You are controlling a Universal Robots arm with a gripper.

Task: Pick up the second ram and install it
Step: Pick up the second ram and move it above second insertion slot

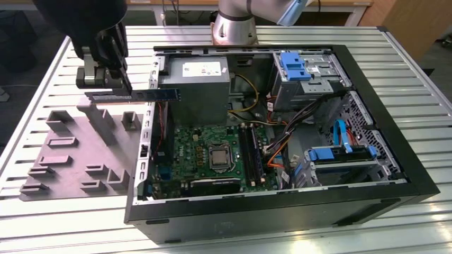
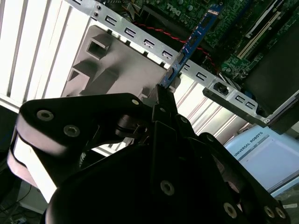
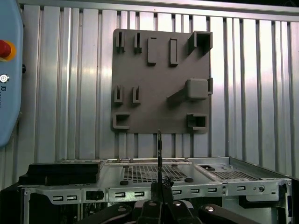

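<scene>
mid-carry, likely — pinching the second ram (image 1: pixel 159 95) near its middle in the tightly closed gripper (image 1: pixel 126 95), above the holder tray (image 1: pixel 71 159); calls for squaring to memory slots (image 1: pixel 249 148) ahead.

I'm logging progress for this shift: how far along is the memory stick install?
Done: the memory stick is off the grey tray, held by the gripper, jaws shut near the stick's middle. In hand: it hangs level at the edge of the computer case, next to the tray. Left: it is not yet in the motherboard slots.

Gripper (image 1: pixel 124 93) aloft, fingers (image 2: pixel 163 106) in tight pinch
</scene>
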